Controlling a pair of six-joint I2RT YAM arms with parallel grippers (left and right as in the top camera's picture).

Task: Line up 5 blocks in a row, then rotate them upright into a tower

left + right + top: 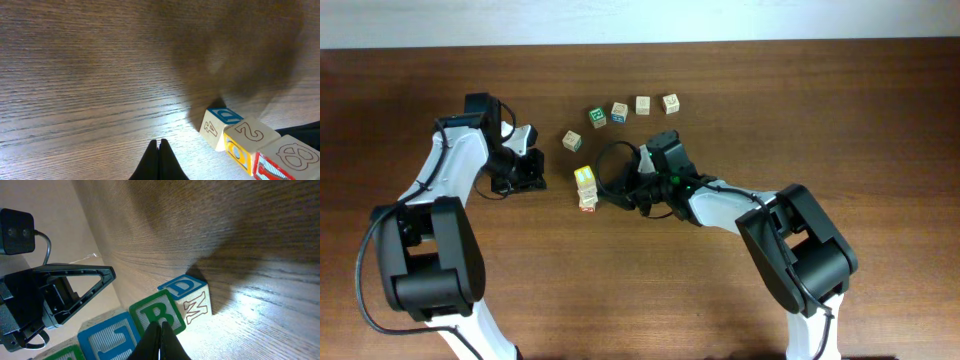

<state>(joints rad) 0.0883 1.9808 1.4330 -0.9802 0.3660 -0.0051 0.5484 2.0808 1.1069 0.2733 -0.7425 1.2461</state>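
Now the blocks [585,188] sit just beside my right pincer [161,331].
It and my left pincer [160,146] are closed tight, empty.

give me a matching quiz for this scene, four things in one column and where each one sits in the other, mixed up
Things:
1. left gripper
2. right gripper
3. upright stack of blocks
4. loose blocks

Places, seen from overhead:
a. between the two grippers
b. curved row above the stack in the overhead view
c. just right of the stack, shut
d. left of the stack, shut

Pairs: 1-d, 2-c, 3-a, 4-b
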